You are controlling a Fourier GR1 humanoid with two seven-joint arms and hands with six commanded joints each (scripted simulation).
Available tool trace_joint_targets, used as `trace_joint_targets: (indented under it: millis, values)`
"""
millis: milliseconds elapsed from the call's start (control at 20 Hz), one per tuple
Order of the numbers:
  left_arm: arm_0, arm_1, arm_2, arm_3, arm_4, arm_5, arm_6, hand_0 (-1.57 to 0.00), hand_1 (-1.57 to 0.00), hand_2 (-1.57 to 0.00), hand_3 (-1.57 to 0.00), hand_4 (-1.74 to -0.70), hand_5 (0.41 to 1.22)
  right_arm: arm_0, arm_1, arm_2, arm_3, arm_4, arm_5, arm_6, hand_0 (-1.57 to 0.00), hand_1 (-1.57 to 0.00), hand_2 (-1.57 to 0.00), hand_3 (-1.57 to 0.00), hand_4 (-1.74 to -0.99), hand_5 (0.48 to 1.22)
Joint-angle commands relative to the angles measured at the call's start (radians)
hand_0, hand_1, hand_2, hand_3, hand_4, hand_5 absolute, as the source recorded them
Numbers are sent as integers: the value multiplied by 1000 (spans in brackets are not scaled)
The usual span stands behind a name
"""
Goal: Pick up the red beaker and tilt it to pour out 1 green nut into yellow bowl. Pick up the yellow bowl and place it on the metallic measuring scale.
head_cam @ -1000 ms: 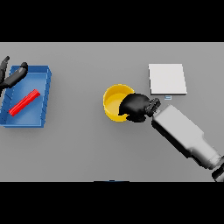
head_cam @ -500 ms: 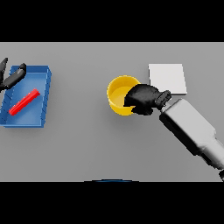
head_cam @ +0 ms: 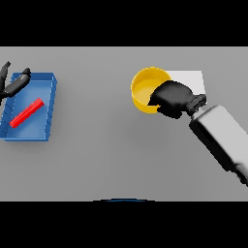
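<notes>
Head view: the yellow bowl (head_cam: 145, 89) is held at its right rim by the right hand (head_cam: 172, 98), whose fingers are curled round the wall, and the bowl's right edge overlaps the near-left corner of the pale metallic measuring scale (head_cam: 191, 80). Judged from this, the second step is in hand, carrying the bowl to the scale; the next move calls for shifting it further right until centred over the plate, then lowering and releasing. At far left, the left hand (head_cam: 12, 85) hovers with fingers spread over the blue tray (head_cam: 48, 114) holding a red object (head_cam: 27, 112).
</notes>
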Motion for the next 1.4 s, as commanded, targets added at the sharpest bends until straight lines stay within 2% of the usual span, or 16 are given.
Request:
trace_joint_targets:
  millis: [0,250,350,450,600,750,1100,1200,1300,1350]
  values:
    - [10,10,5,-8,6,-3,-7,1,1,1,1,-725,704,12,-26,-9,0,1,-14,-29,-1566,-1570,-1516,-1149,-1741,1220]
    - [19,16,0,-18,7,6,22,1,1,1,1,-729,720,-27,-31,-67,114,1,-76,-10,-1569,-1571,-1530,-1151,-1741,1221]
    - [22,18,3,-20,10,11,28,1,1,1,1,-735,727,-33,-43,-78,170,11,-113,-27,-1570,-1571,-1539,-1145,-1741,1221]
    - [20,21,5,-29,15,5,26,1,1,1,1,-739,734,-50,-61,-88,250,26,-162,-73,-1570,-1571,-1546,-1146,-1741,1221]
    - [15,26,-1,-35,10,2,42,1,1,1,1,-727,734,-59,-50,-105,324,29,-190,-57,-1571,-1571,-1537,-1147,-1741,1221]
    - [32,36,0,-37,11,2,37,1,1,1,1,-720,720,-83,-32,-120,439,42,-251,-69,-1571,-1571,-1487,-1195,-1741,1221]
    - [23,20,-7,-34,5,7,40,1,1,1,1,-726,710,-111,-8,-155,593,19,-273,-95,-1562,-1571,-1405,-1374,-1741,1221]
    - [34,24,0,-28,13,0,26,1,1,1,1,-729,713,-119,1,-160,610,10,-256,-82,-1528,-1571,-1382,-1440,-1741,1221]
    - [23,19,-4,-19,4,1,32,1,1,1,1,-727,712,-110,-5,-162,608,2,-244,-93,-1417,-1571,-1363,-1487,-1741,1221]
    - [15,18,-4,-19,3,1,38,1,1,1,1,-728,713,-105,-1,-159,610,3,-242,-84,-1402,-1571,-1375,-1427,-1741,1221]
